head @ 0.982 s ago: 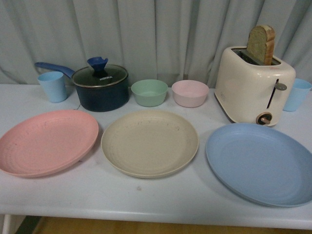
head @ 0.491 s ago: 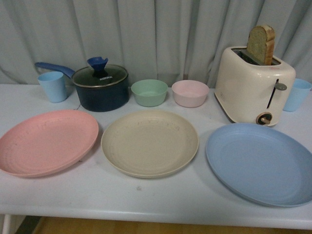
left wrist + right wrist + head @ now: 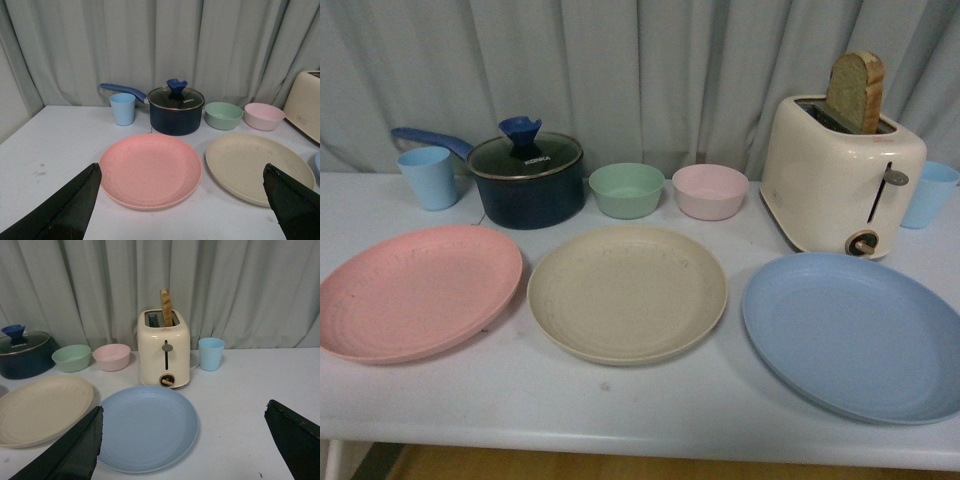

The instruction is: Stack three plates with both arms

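Observation:
Three plates lie side by side in a row on the white table: a pink plate (image 3: 415, 290) at left, a beige plate (image 3: 627, 291) in the middle, a blue plate (image 3: 855, 332) at right. None overlaps another. Neither arm shows in the front view. The left gripper (image 3: 182, 172) is open, held back from the table's near edge, its black fingers (image 3: 65, 210) framing the pink plate (image 3: 150, 169) and part of the beige plate (image 3: 257, 165). The right gripper (image 3: 183, 412) is open too, its fingers (image 3: 70, 450) wide apart with the blue plate (image 3: 145, 427) ahead between them.
Behind the plates stand a light blue cup (image 3: 428, 176), a dark blue lidded pot (image 3: 527, 180), a green bowl (image 3: 627, 190), a pink bowl (image 3: 710, 191), a cream toaster (image 3: 840, 185) holding a bread slice (image 3: 857, 90), and another blue cup (image 3: 930, 193). A grey curtain hangs behind.

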You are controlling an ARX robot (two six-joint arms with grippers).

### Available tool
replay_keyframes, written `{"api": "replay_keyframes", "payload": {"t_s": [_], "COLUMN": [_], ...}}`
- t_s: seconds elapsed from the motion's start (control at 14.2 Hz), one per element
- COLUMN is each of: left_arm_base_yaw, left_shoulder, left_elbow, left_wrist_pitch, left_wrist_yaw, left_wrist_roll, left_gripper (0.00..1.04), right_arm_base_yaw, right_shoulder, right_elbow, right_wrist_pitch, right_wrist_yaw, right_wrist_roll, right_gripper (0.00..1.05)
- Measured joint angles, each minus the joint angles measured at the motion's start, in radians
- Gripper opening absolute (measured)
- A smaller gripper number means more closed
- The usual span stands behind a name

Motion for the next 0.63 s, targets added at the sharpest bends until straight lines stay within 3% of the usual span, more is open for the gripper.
{"api": "replay_keyframes", "payload": {"t_s": [0.63], "left_arm_base_yaw": [0.0], "left_shoulder": [0.0], "left_elbow": [0.0], "left_wrist_pitch": [0.0], "left_wrist_yaw": [0.0], "left_wrist_roll": [0.0], "left_gripper": [0.98], "right_arm_base_yaw": [0.0], "right_shoulder": [0.0], "right_elbow": [0.0], "right_wrist_pitch": [0.0], "right_wrist_yaw": [0.0], "right_wrist_roll": [0.0], "right_gripper": [0.98]}}
